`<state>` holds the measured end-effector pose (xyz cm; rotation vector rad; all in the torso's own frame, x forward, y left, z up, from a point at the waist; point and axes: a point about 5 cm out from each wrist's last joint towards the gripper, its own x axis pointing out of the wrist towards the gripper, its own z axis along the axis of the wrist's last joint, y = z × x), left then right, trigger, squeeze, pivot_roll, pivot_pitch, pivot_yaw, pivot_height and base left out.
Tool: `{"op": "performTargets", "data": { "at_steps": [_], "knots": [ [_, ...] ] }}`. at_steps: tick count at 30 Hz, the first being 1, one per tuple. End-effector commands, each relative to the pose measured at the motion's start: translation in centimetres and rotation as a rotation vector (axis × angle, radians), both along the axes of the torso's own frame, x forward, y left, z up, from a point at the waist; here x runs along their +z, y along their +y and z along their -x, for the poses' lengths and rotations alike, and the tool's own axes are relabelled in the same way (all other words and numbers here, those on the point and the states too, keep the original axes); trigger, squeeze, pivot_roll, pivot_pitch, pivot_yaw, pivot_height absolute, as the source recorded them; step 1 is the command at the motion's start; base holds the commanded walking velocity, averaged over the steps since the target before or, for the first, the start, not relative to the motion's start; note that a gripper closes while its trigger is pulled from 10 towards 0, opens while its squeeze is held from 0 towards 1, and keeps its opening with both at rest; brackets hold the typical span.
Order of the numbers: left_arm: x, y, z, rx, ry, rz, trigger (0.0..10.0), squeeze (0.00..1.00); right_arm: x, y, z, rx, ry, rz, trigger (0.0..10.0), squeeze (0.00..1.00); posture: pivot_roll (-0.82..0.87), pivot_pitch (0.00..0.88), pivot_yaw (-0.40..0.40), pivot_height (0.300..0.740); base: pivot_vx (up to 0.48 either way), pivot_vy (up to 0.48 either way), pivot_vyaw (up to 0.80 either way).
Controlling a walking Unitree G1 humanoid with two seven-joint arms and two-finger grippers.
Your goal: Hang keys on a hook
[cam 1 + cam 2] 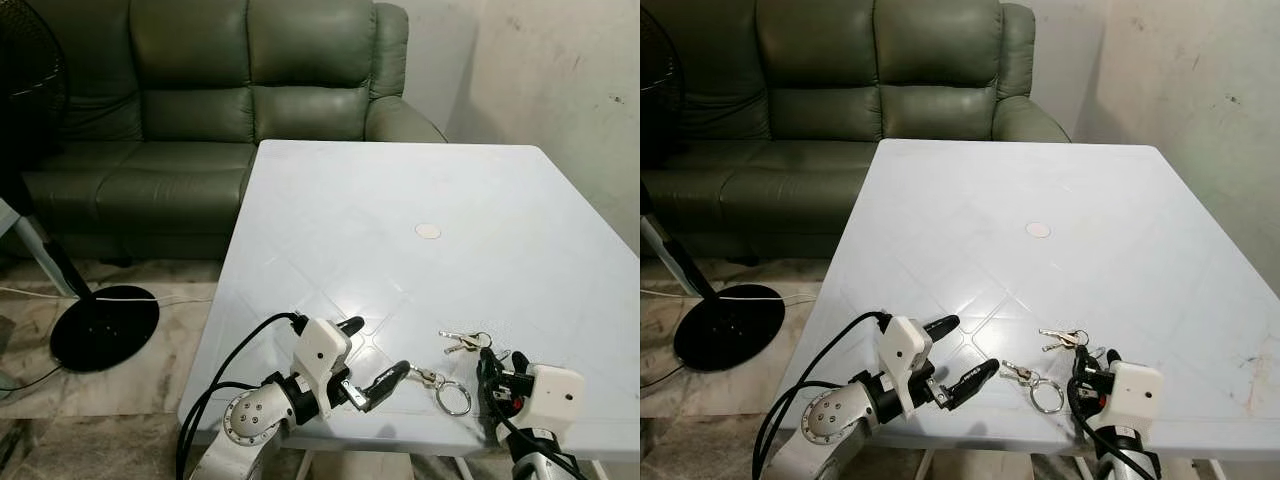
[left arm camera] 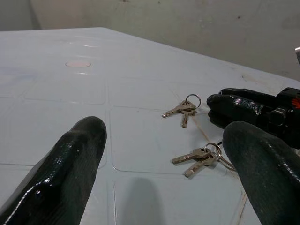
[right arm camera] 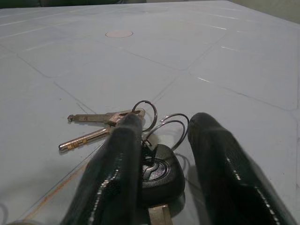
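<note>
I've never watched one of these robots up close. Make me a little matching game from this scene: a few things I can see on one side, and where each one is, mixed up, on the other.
Things:
1. black car key fob
2. large key ring
3. round cap
4. sofa

Places:
A. beyond the far edge of the white table
B. between the right gripper fingers
C. middle of the table top
D. on the table just past the left gripper fingertips

Pairs: 1-B, 2-D, 3-C, 4-A
</note>
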<state>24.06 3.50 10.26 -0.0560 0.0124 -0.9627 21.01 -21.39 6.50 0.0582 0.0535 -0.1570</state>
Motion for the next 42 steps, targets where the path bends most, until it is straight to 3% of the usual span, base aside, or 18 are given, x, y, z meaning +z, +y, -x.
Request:
{"op": "performTargets", "data": {
  "at_steps": [1,2,3,18,19,20,21,22,23,24,26,27,28,29,42],
  "knots": [
    [0.4,0.1,-0.1,0.006,-0.011,0.003,10.0,0.00,0.5,-0.5,0.0,-0.006,-0.014,0.013,0.9,0.00,-0.04,0.077,-0.018,0.740,0.000,0.000,0.00],
    [0.4,0.1,-0.1,0.006,-0.011,0.003,10.0,0.00,0.5,-0.5,0.0,-0.006,-0.014,0.013,0.9,0.00,-0.04,0.077,-0.018,0.740,0.000,0.000,0.00],
    [0.4,0.1,-0.1,0.008,-0.009,0.005,10.0,0.00,0.4,-0.5,0.1,-0.001,-0.010,0.014,10.0,0.00,-0.04,0.077,-0.018,0.740,0.000,0.000,0.00],
    [0.5,0.0,0.0,0.007,-0.009,0.013,10.0,0.00,0.6,-1.2,1.0,0.071,-0.024,0.033,10.0,0.00,-0.05,0.071,-0.017,0.740,0.000,0.000,0.00],
    [0.5,0.0,0.0,0.008,-0.007,0.013,10.0,0.00,0.6,-1.3,1.0,0.065,-0.026,0.028,8.8,0.00,-0.05,0.071,-0.017,0.740,0.000,0.000,0.00],
    [0.5,0.0,0.0,0.007,-0.008,0.014,10.0,0.00,0.6,-1.4,1.0,0.060,-0.029,0.033,8.5,0.00,-0.05,0.071,-0.017,0.740,0.000,0.000,0.00],
    [0.5,-0.1,0.0,0.006,-0.008,0.015,10.0,0.00,0.7,-1.4,0.9,0.058,-0.031,0.040,8.5,0.00,-0.05,0.071,-0.017,0.740,0.000,0.000,0.00],
    [0.5,-0.1,0.0,0.006,-0.010,0.015,10.0,0.00,0.7,-1.4,0.9,0.058,-0.032,0.043,9.7,0.00,-0.05,0.071,-0.017,0.740,0.000,0.000,0.00],
    [0.5,-0.1,0.0,0.007,-0.009,0.018,10.0,0.00,0.8,-1.3,0.8,0.063,-0.038,0.036,3.9,0.00,-0.05,0.067,-0.017,0.740,0.000,0.000,0.00],
    [0.6,-0.1,0.0,0.008,-0.008,0.018,10.0,0.00,0.8,-1.2,0.8,0.065,-0.038,0.036,4.4,0.00,-0.05,0.067,-0.017,0.740,0.000,0.000,0.00],
    [0.6,-0.1,-0.1,0.008,-0.010,0.019,10.0,0.00,0.7,-1.0,0.8,0.076,-0.036,0.036,4.4,0.00,-0.05,0.067,-0.017,0.740,0.000,0.000,0.00],
    [0.6,-0.1,-0.1,0.008,-0.009,0.020,10.0,0.00,0.7,-1.0,0.8,0.078,-0.030,0.029,5.6,0.00,-0.05,0.067,-0.017,0.740,0.000,0.000,0.00],
    [0.6,-0.1,-0.1,0.008,-0.009,0.022,10.0,0.00,0.6,-1.0,0.8,0.079,-0.024,0.023,9.5,0.00,-0.05,0.067,-0.017,0.740,0.000,0.000,0.00],
    [0.6,-0.1,-0.1,0.008,-0.009,0.022,10.0,0.00,0.6,-0.9,0.8,0.083,-0.020,0.025,10.0,0.00,-0.05,0.066,-0.017,0.740,0.000,0.000,0.00],
    [0.7,-0.1,-0.1,0.018,-0.010,0.024,10.0,0.00,0.1,-0.3,0.2,0.077,0.018,0.004,10.0,0.00,-0.04,0.072,-0.019,0.740,0.000,0.000,0.00]
  ]
}}
